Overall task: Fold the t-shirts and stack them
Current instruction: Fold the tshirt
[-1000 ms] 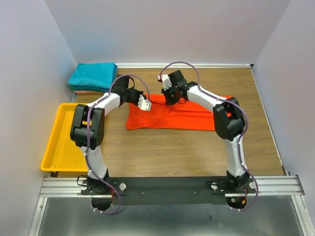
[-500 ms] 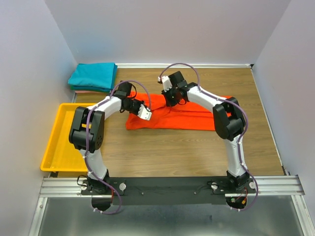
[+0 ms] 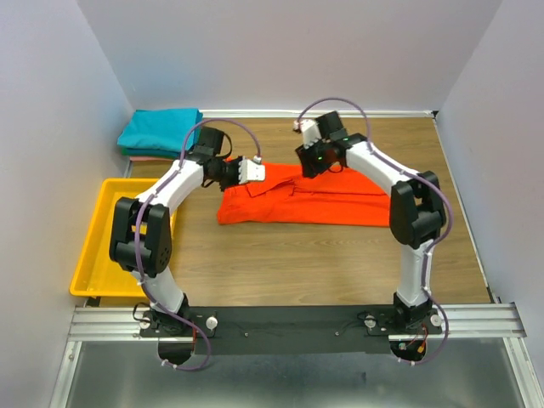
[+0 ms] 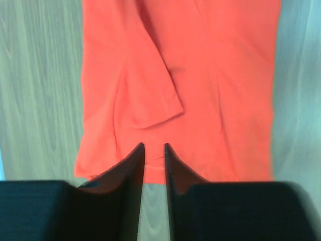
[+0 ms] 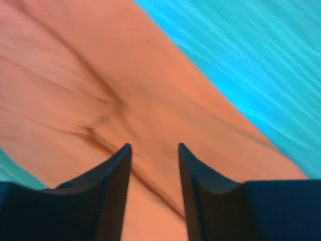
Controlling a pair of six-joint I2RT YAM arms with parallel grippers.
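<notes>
Orange-red t-shirt (image 3: 306,201) lay flat on the wooden table (image 3: 280,263) as a long folded band, running left to right across the middle and somewhat nearer the far edge than the near one. One short sleeve was turned in over the body at the left end (the left wrist view showed it plainly) (image 4: 200,75).

Left gripper (image 3: 253,171) hung just above the shirt's far left corner. In its own camera the fingertips (image 4: 154,145) stood a narrow gap apart over the cloth's end edge, with nothing pinched between them: released. Right gripper (image 3: 316,161) hovered over the shirt's far edge, near the middle of its length. Its wrist view was blurred, yet the two fingers (image 5: 154,145) showed clearly parted with creased orange cloth (image 5: 100,75) lying beyond them, not clamped.

Well apart from both, in the table's far left corner, the teal t-shirt (image 3: 160,129) sat folded on top of the pale pink one (image 3: 136,155), of which only a thin edge showed. A yellow tray (image 3: 98,246) lay along the left edge, near the left arm.
</notes>
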